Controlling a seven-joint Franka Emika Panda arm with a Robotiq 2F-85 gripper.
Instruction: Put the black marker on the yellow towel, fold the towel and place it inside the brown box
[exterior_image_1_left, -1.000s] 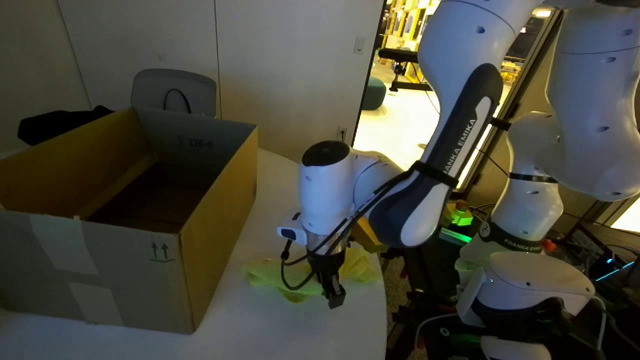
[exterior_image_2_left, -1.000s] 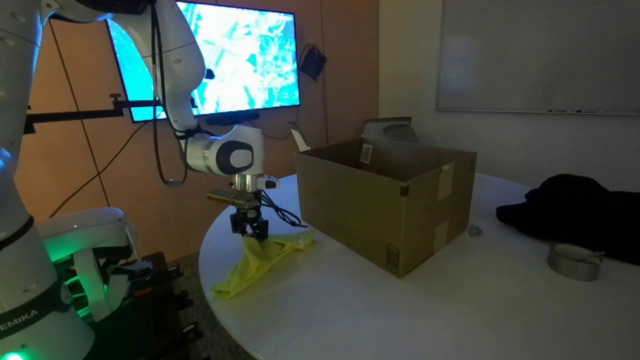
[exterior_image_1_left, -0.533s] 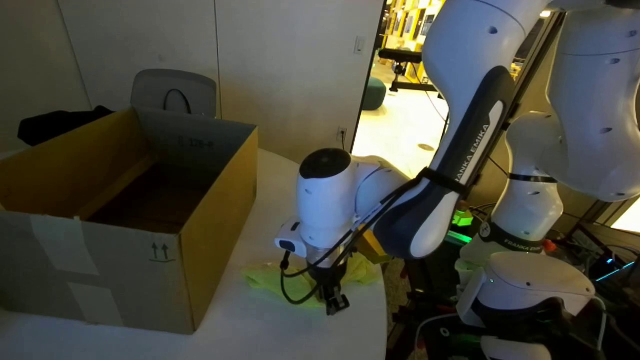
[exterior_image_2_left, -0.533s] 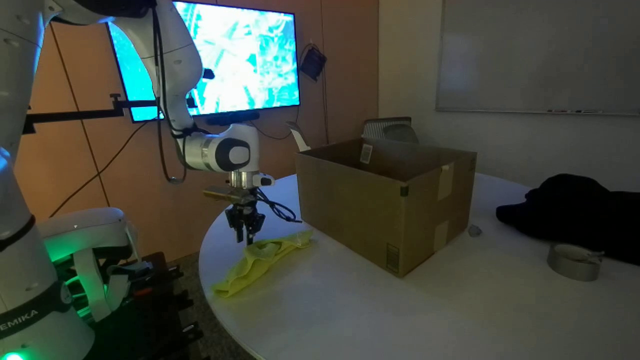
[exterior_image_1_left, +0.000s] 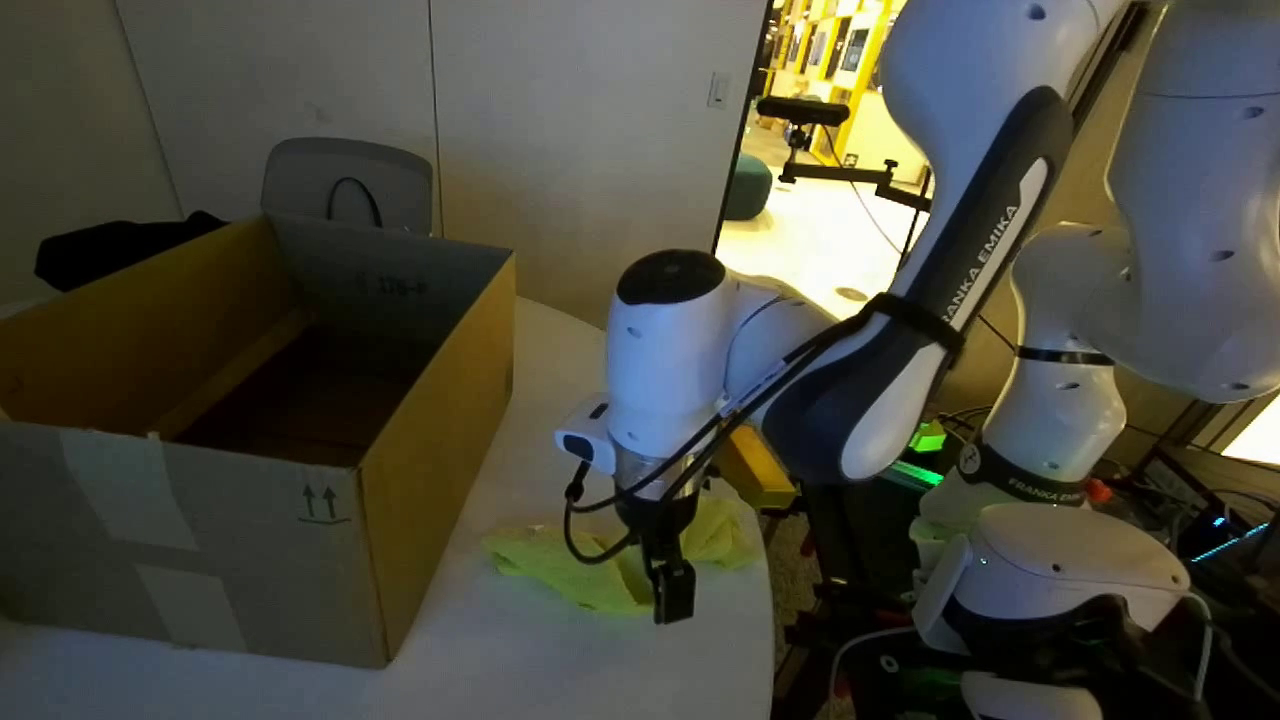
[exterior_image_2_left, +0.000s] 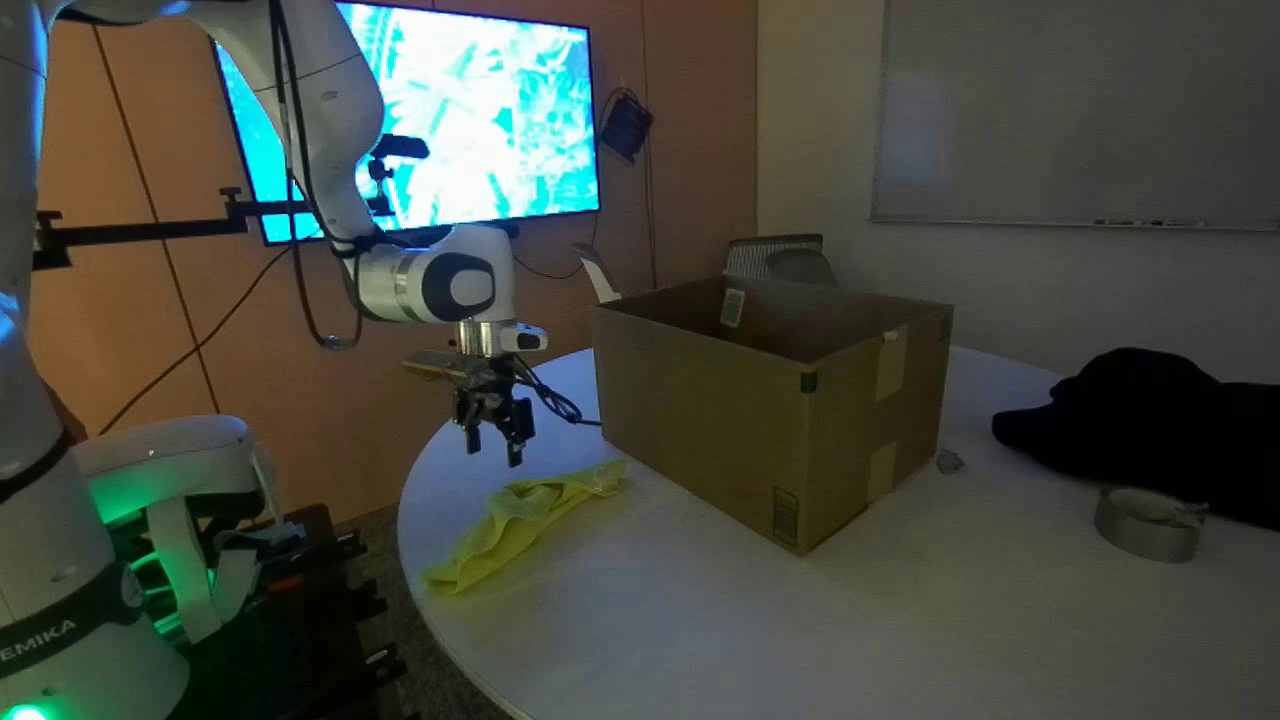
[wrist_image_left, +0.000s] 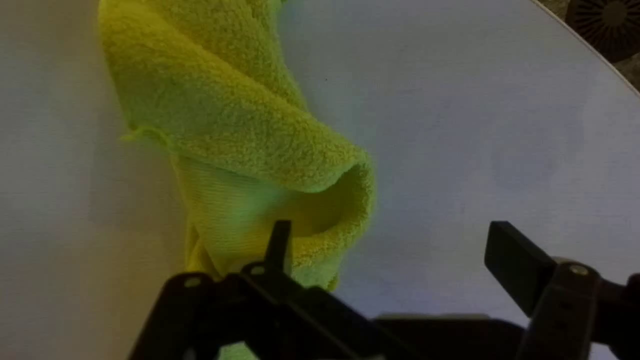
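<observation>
Wrist view: a yellow-green cloth towel (wrist_image_left: 240, 125) is seen part-folded on the white counter (wrist_image_left: 450, 125); no black marker shows. Folding seems in hand; next, the towel must be gripped and lifted into the brown cardboard box (exterior_image_2_left: 700, 420) beside it. Above the towel, the black gripper (exterior_image_2_left: 494, 455) is pointed downward, jaws apart, empty.

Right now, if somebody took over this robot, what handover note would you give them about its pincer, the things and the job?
Pincer: open, holding nothing, raised clear of the yellow towel.
Towel: rumpled on the table, beside the brown box, outside it.
Black marker: not visible; can't tell whether it's inside the folds.
Done: towel partly folded over.
Left: probably finish the fold, then put the towel inside the box.
</observation>
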